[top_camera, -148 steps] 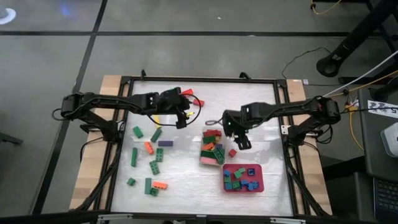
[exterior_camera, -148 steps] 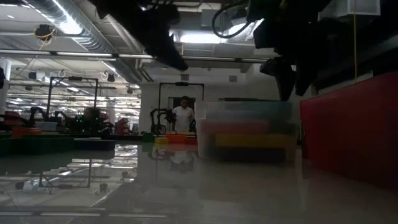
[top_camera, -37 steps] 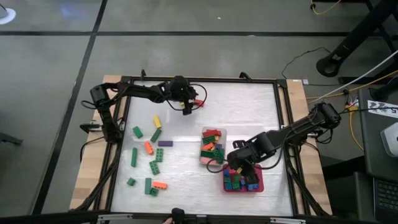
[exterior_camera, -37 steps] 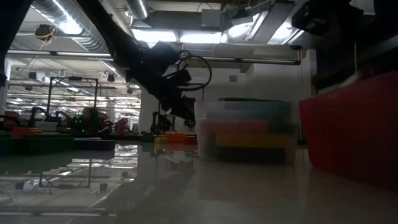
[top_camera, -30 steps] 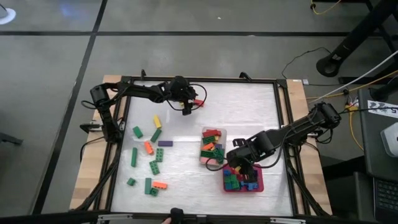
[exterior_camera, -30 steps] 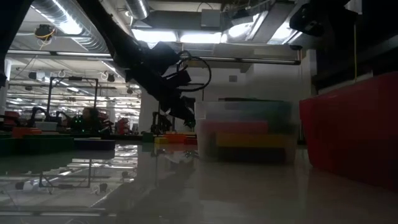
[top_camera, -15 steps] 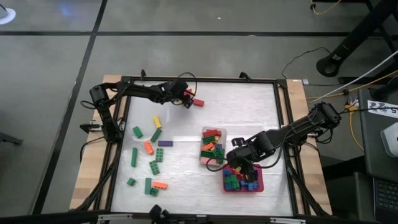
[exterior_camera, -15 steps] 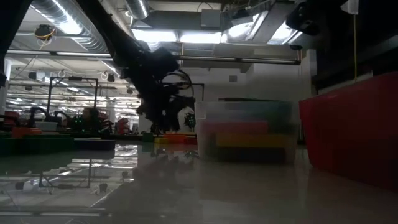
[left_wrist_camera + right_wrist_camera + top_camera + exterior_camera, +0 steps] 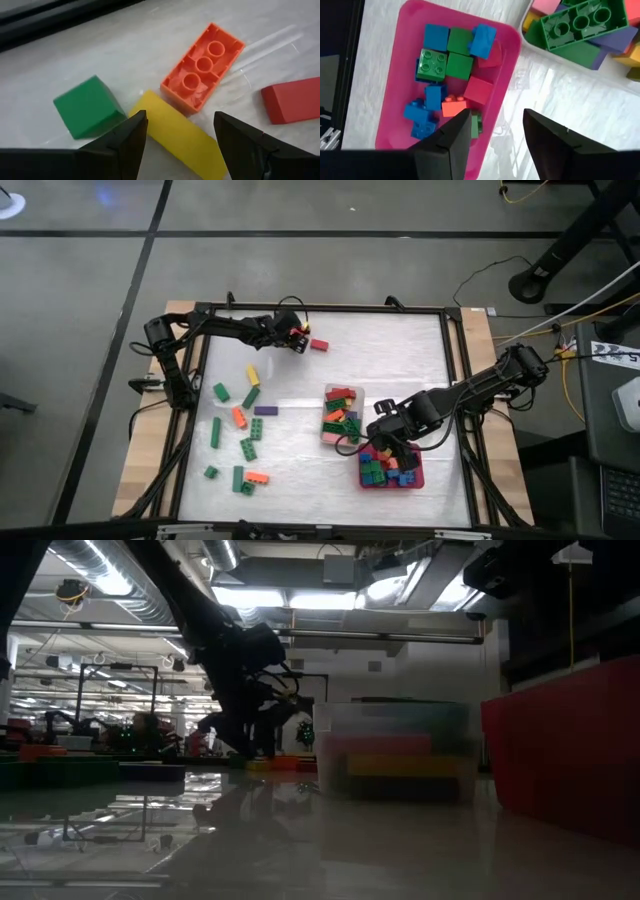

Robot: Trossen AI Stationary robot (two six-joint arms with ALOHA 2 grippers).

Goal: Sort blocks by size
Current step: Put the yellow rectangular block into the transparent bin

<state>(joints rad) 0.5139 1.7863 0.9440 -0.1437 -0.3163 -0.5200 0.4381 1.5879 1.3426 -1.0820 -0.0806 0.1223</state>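
Beside the tub (image 9: 341, 418), the right gripper (image 9: 495, 132) has let its short block fall into the red tray (image 9: 415, 476), fingers spread; the left gripper (image 9: 177, 127), parted, has dropped onto far blocks (image 9: 202, 67)

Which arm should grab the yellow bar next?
Left. Its open tool already hovers over the yellow bar, beside the orange brick at the table's far left. The right tool hangs open over the red tray, far from it.
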